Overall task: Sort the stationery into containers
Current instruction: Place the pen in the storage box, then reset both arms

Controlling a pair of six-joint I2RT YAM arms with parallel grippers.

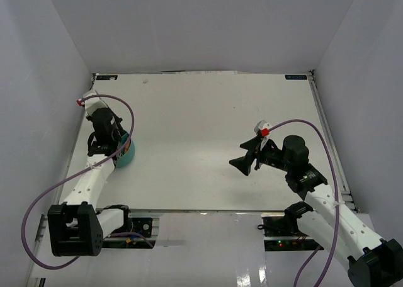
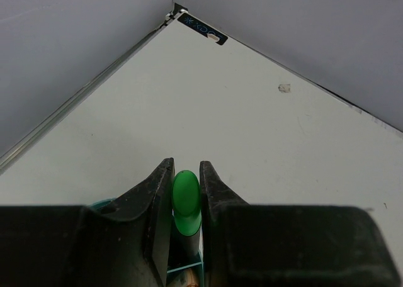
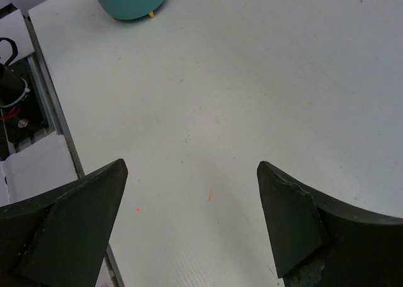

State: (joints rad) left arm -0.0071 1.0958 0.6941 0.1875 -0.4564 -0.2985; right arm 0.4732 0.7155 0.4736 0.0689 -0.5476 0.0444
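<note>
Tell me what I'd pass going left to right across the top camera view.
Left arm base → tub → right end effector → right arm base.

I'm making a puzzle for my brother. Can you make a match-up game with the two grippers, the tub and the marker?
Things:
1. left gripper
2. right gripper
3. tub
4. marker

States:
A. teal
B. open, holding nothing
C. has a green cap
D. shut on the marker

Pairs: 1-D, 2-B, 3-A, 4-C
</note>
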